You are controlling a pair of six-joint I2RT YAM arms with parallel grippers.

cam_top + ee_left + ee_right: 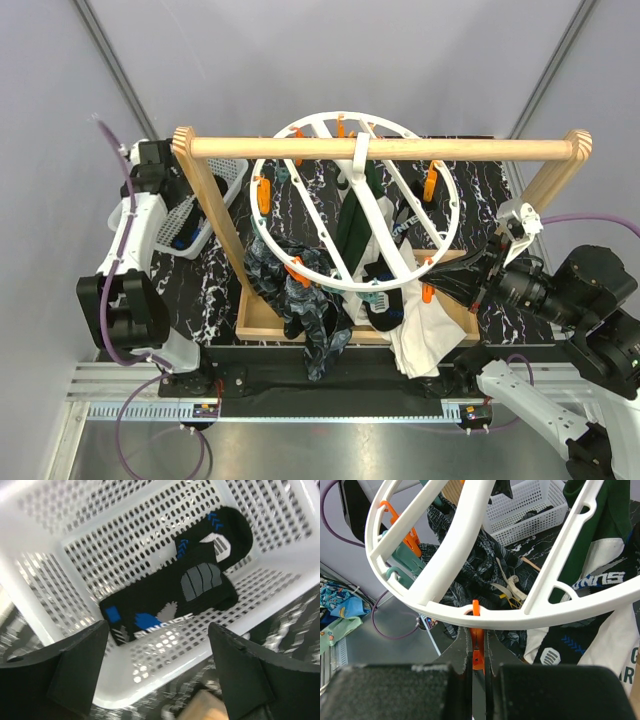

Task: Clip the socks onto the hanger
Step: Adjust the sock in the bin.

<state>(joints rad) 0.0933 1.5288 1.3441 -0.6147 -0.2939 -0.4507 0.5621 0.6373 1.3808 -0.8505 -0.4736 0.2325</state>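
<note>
Top view: the hanger (456, 208) hangs by its hook from the wooden rail (420, 149), above the tabletop. A mottled sock (300, 300), a dark green sock (352, 230) and a white cloth (420, 335) hang from it. My right tool (480, 272) is at the ring's right rim. My left tool (177, 199) is well apart, over the white basket (228, 172).

- Risk: the ring hangs free, so any sideways pull from the right arm would probably swing or tip it, and it could come off the rail.

Left wrist: the left tool (157, 665) has its fingers (75, 665) spread wide with nothing between them. It sits above a black sock (170, 600) that lies flat on the basket floor, one end up against the far wall.

- Risk: the sock lies tight against the mesh, so a low pinch could catch the plastic and lift the basket with it, while a shallow one could miss the fabric.

Right wrist: the right tool (477, 680) has its fingers drawn together on an orange peg (477, 647) under the ring's near rim. On either side of the peg is dark material with a fuzzy edge. It is the tool's own black fingers.

- Risk: the peg is narrow, so it may twist out of my grip.
</note>
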